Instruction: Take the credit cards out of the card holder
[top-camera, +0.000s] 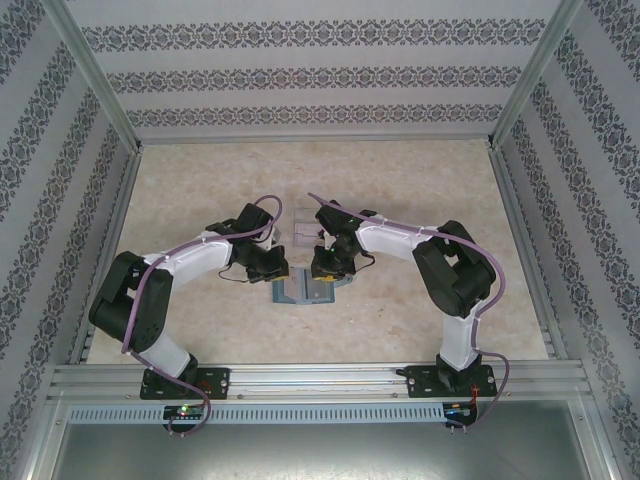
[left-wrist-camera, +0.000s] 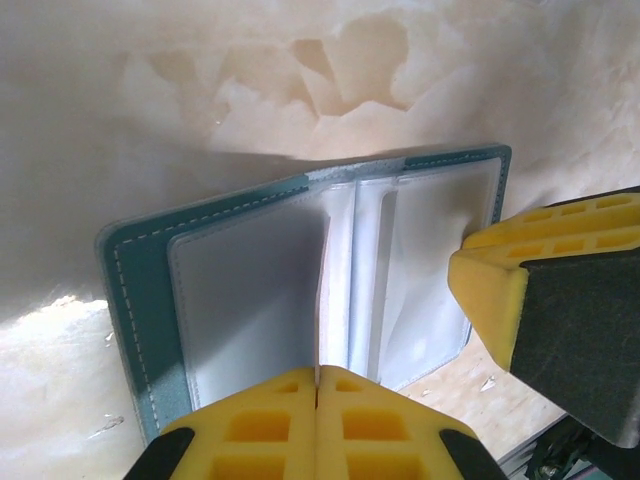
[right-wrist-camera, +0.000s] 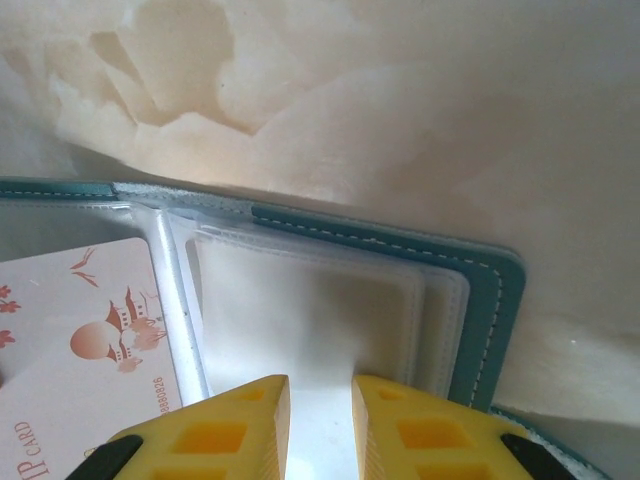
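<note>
The teal-blue card holder (top-camera: 303, 291) lies open on the table, its clear sleeves facing up (left-wrist-camera: 140, 280). My left gripper (left-wrist-camera: 318, 372) is shut on the near edge of a pale credit card (left-wrist-camera: 323, 290), which I see edge-on over the holder's fold. From the right wrist the same card (right-wrist-camera: 80, 340) shows whitish with reddish marks. My right gripper (right-wrist-camera: 320, 385) has its jaws a little apart, tips down on the holder's right-hand sleeve panel (right-wrist-camera: 300, 310), with nothing pinched between them. One of its fingers (left-wrist-camera: 490, 290) hides part of the holder's right edge. Both grippers (top-camera: 272, 268) (top-camera: 325, 266) are over the holder.
A clear plastic tray (top-camera: 299, 228) stands just behind the holder, between the two wrists. Patterned walls with metal rails (top-camera: 100, 90) close in the marbled table (top-camera: 420, 180) on three sides.
</note>
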